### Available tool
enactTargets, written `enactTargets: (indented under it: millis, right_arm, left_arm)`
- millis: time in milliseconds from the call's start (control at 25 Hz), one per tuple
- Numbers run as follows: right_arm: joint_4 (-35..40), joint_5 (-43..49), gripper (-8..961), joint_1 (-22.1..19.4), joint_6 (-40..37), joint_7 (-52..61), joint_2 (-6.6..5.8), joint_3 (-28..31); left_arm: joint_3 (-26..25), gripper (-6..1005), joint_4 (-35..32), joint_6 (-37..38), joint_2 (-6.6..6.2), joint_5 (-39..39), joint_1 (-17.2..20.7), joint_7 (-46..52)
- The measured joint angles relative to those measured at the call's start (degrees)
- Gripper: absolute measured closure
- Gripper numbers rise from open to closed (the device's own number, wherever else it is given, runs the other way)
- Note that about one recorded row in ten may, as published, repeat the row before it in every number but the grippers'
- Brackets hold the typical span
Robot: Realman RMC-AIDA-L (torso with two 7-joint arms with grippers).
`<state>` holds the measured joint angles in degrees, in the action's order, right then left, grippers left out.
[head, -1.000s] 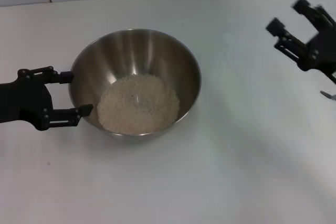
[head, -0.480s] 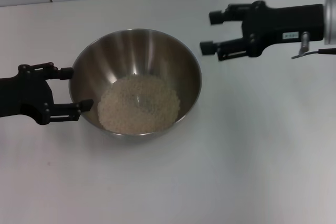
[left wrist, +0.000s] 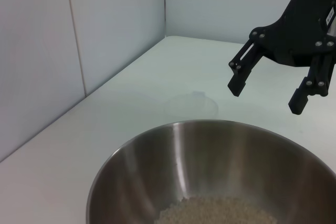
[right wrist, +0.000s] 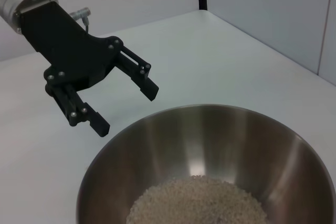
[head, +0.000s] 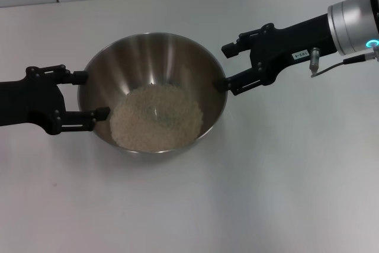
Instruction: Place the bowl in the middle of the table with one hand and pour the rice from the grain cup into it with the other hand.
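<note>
Head view: the bowl (head: pixel 154 93), a wide, round vessel of shiny brushed steel, stands on the white tabletop (head: pixel 266 176) near its middle. Its floor is covered by the rice (head: pixel 156 117), a pale off-white granular mound lying toward the near side. The left gripper (head: pixel 89 94) sits at the bowl's left rim, its fingers spread, both above the rim, grasping nothing. The right gripper (head: pixel 225 66) is at the bowl's right rim, likewise released, its lower fingertip at or just beside the rim; contact cannot be told. A small white label on the right gripper's body carries writing too small to read.

Left wrist view: a faint whitish mark shows on the tabletop beyond the bowl's far rim, apart from both grippers, with the right gripper above the rim nearby.
</note>
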<state>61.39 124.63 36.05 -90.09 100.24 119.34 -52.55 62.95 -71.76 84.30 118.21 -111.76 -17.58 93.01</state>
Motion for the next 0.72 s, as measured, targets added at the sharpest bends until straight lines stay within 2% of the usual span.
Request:
enactTargets:
  millis: [720]
  right_arm:
    - [0.46, -0.05, 121, 0.16, 0.18, 0.22, 0.01, -0.66]
  left_arm:
    - [0.10, 172, -0.05, -0.02, 0.04, -0.98, -0.18, 0.54]
